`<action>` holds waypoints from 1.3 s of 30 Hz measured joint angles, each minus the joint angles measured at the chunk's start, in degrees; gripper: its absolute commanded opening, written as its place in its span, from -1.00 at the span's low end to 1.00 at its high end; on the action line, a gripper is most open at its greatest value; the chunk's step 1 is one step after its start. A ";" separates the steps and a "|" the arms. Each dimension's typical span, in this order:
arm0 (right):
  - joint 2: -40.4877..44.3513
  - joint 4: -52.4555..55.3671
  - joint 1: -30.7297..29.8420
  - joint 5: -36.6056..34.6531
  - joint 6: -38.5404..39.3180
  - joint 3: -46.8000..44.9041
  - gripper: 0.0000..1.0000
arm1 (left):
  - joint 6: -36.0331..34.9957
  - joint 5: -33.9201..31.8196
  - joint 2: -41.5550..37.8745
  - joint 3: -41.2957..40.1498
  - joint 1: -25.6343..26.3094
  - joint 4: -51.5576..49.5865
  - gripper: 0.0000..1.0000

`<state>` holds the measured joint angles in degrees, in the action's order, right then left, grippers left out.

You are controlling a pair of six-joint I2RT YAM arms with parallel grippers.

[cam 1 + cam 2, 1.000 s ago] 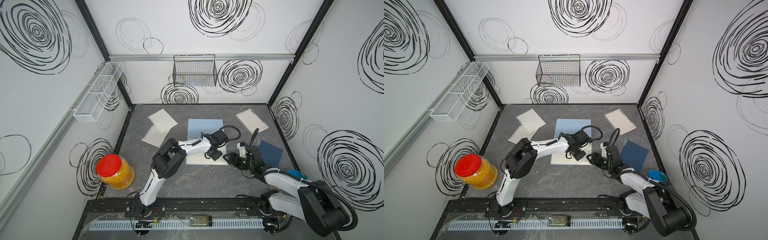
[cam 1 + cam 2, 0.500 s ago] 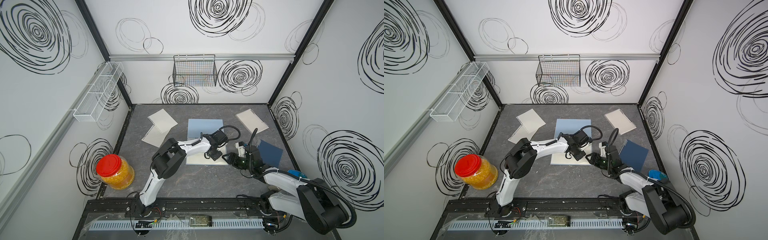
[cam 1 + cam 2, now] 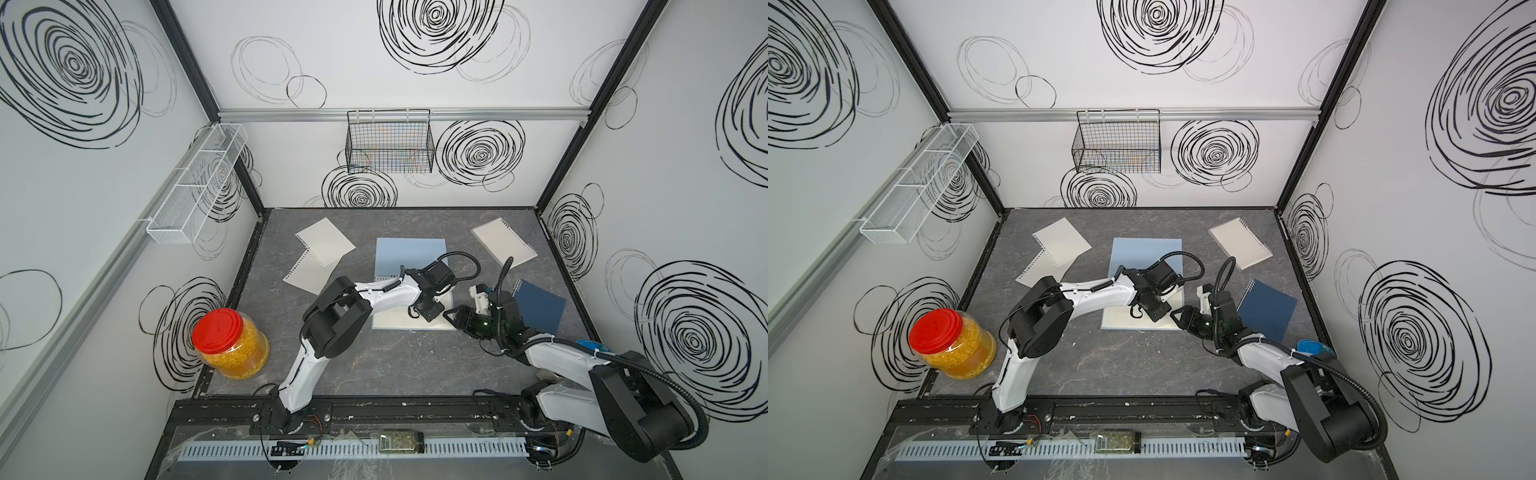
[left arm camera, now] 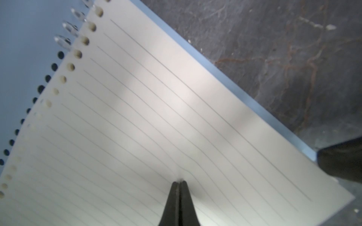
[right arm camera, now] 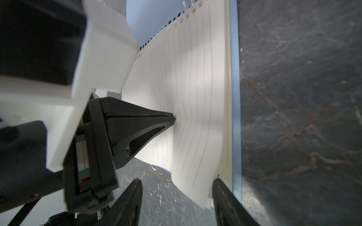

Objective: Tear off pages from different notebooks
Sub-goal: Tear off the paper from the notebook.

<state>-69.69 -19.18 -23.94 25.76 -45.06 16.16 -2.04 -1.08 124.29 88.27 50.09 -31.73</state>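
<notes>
Two loose pages (image 3: 322, 245) lie at the far left of the table (image 3: 374, 365), so the task looks partly done. At the centre the left gripper (image 4: 178, 184), closed, presses its tip onto the top page (image 4: 156, 109) of the open light-blue notebook (image 3: 409, 253), buckling it, while the right gripper (image 5: 176, 182) stands open astride the sheet's raised near-right corner. That page is not yet torn off, and the closed navy notebook (image 3: 540, 307) at the right and the clear-covered notebook (image 3: 503, 241) at the far right may yet need theirs taken.
</notes>
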 measured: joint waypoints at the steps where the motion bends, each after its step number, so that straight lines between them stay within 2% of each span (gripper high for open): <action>1: -0.11 -0.07 0.00 0.00 -0.02 0.00 0.20 | 0.00 0.02 -0.02 -0.04 -0.02 0.07 -1.00; 19: -2.62 -2.54 -0.31 0.13 -0.59 0.00 0.20 | -0.09 0.44 -0.13 -0.26 0.00 0.31 -1.00; 39: -5.90 -10.16 -0.33 0.11 -6.23 -2.49 0.20 | -0.13 0.76 -0.28 -0.55 -0.02 0.61 -1.00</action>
<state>-75.59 -29.34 -24.27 25.87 -51.29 13.67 -2.17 -0.32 124.01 87.72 50.06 -31.11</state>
